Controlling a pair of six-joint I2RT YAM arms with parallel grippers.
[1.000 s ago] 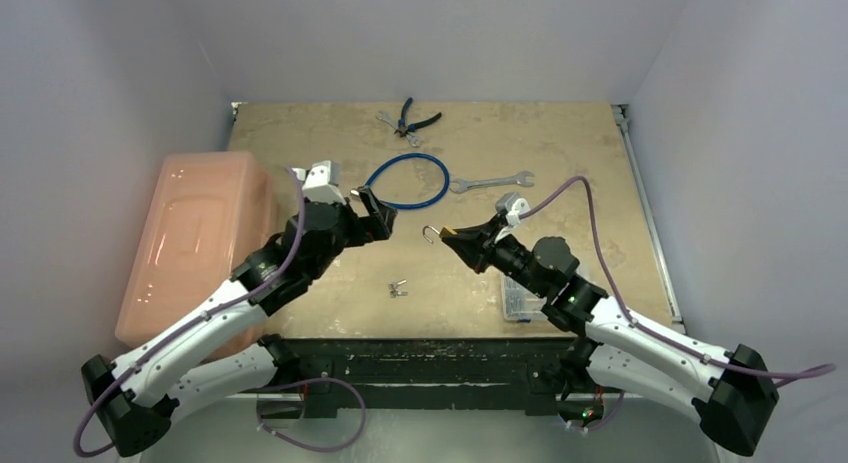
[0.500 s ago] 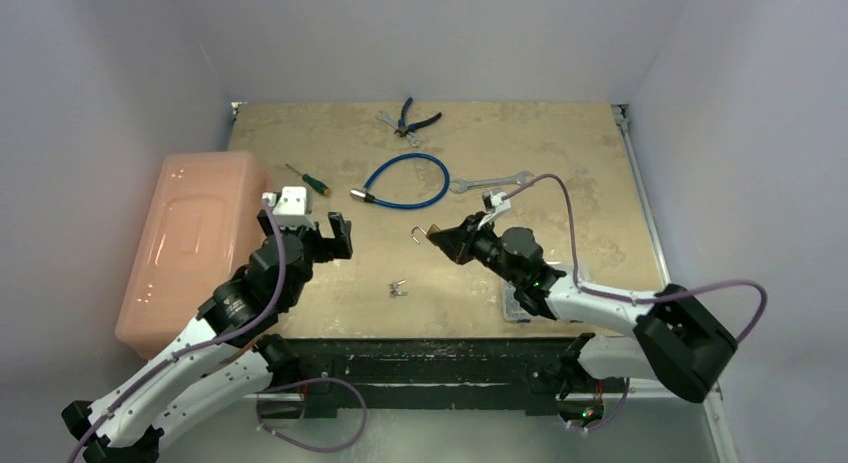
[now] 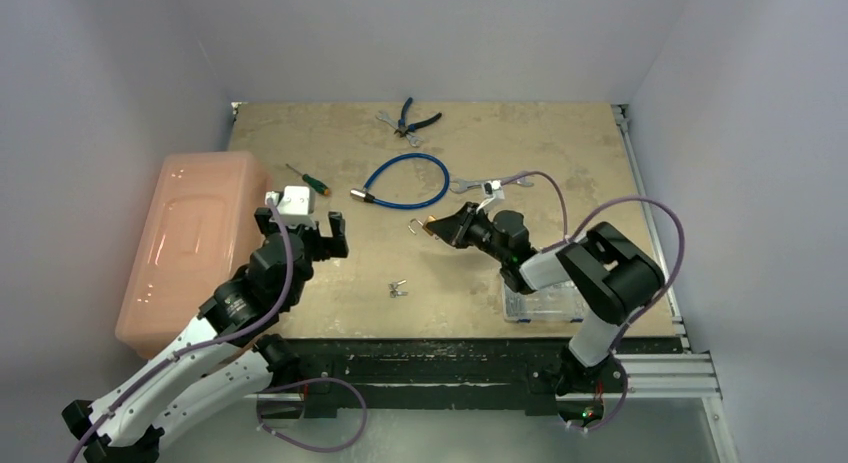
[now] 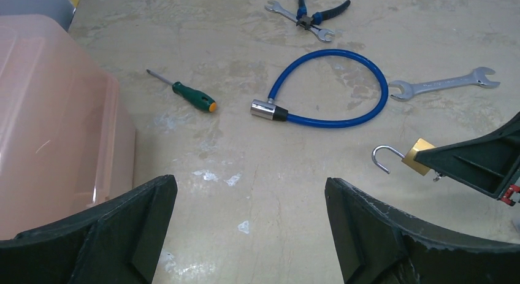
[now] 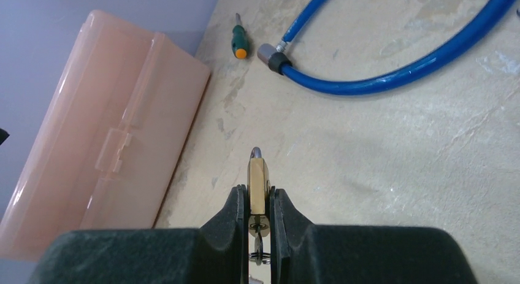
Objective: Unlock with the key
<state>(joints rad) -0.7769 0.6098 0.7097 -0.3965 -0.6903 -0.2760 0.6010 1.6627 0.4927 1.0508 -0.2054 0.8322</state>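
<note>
Top external: tiny flat silver key (image 3: 398,289) lies on the worn tan tabletop (image 3: 560,163), right of the empty, wide-open left gripper (image 3: 300,228) and closer to the bases. Right gripper (image 3: 433,224), nearer to it, is clamped on a small brass padlock (image 5: 257,184).

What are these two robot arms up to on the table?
The right gripper is shut on a small brass padlock and holds it just off the table, shackle pointing toward the other arm. The shackle looks like an open hook. The left gripper hangs wide open beside a pink plastic box, holding nothing. The small silver keys lie on the table between the arms, untouched.
</note>
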